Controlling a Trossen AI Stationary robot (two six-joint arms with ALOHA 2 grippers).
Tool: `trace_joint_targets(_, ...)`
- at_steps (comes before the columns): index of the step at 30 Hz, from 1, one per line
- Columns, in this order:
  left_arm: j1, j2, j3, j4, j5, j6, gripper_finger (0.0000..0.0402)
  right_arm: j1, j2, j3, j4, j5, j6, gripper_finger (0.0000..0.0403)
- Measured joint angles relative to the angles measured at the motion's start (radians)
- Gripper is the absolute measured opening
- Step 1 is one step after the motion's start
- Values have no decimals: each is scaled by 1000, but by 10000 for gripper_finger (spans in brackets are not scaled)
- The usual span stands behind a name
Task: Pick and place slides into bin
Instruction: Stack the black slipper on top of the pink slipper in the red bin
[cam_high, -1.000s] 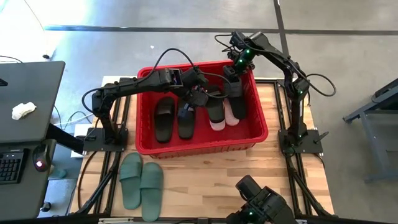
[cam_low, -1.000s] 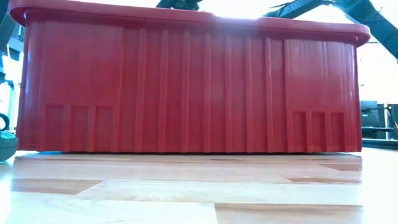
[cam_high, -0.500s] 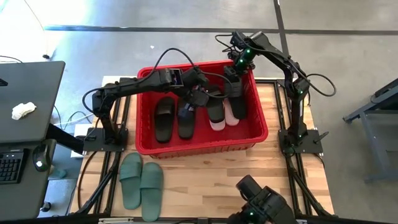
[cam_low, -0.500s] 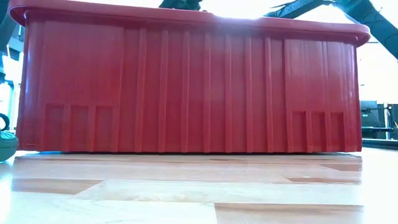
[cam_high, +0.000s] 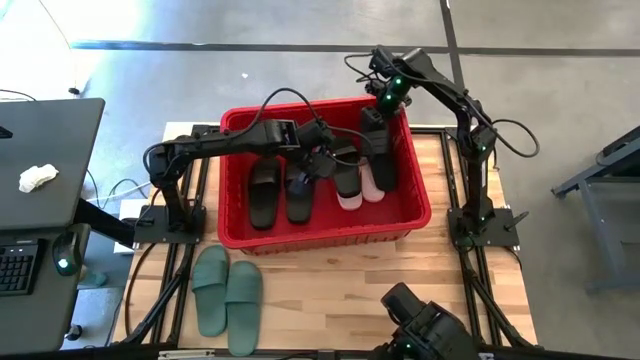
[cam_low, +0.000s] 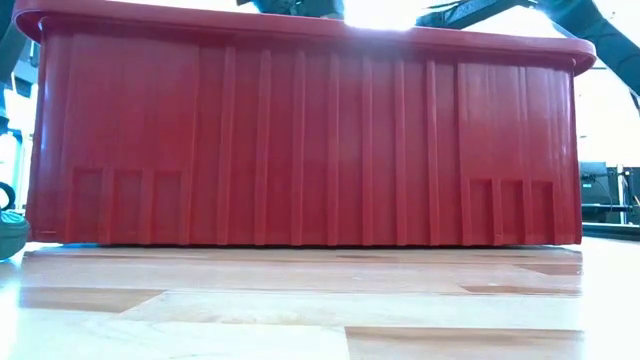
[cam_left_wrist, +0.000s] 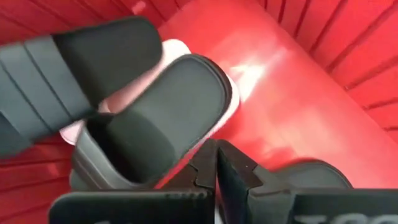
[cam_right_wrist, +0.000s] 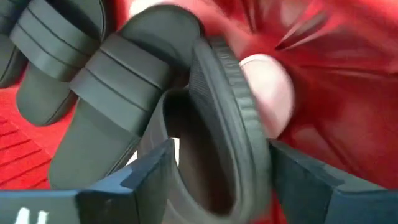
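Starting at the lower edge of the high view, bare wooden table (cam_high: 400, 270) lies open below the bin, broken only by a black robot part at lower right and the sage green pair (cam_high: 227, 298) at lower left, side by side, just below the bin's near wall and apart from it. Right of that pair the planks are free up to the black robot part.

At mid-frame sits the red bin (cam_high: 415, 215), its near wall filling the low view (cam_low: 300, 140) almost edge to edge. Inside, on the left half, one black pair (cam_high: 282, 192) lies flat, with red floor showing between it and the left wall. Right of it, a black slide (cam_high: 346, 175) and the pale pink slides (cam_high: 362, 192) overlap; how they stack is hard to tell from above. Another black slide (cam_high: 383, 160) leans along the right wall, on edge it seems.

Over the bin's middle the left gripper (cam_high: 318, 150) hangs with its fingers pressed together, holding nothing, just above the black slides. At the far right corner the right gripper (cam_high: 373, 118) stands with fingers (cam_right_wrist: 149, 171) spread either side of the tilted black slide (cam_right_wrist: 217, 124), not pinching it.
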Motion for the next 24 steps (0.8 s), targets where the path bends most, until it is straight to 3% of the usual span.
trace_joint_targets(9, 0, -1, 0, 29, 0, 1, 3, 4, -2, 185, -85, 23, -57, 238)
trace_joint_targets(15, 0, -1, 0, 33, -1, 22, 2, 92, -36, 265, -94, 28, -272, 226)
trace_joint_targets(24, 1, -8, -1, 18, -11, 52, 2, 311, -139, 139, -94, 424, -395, 202)
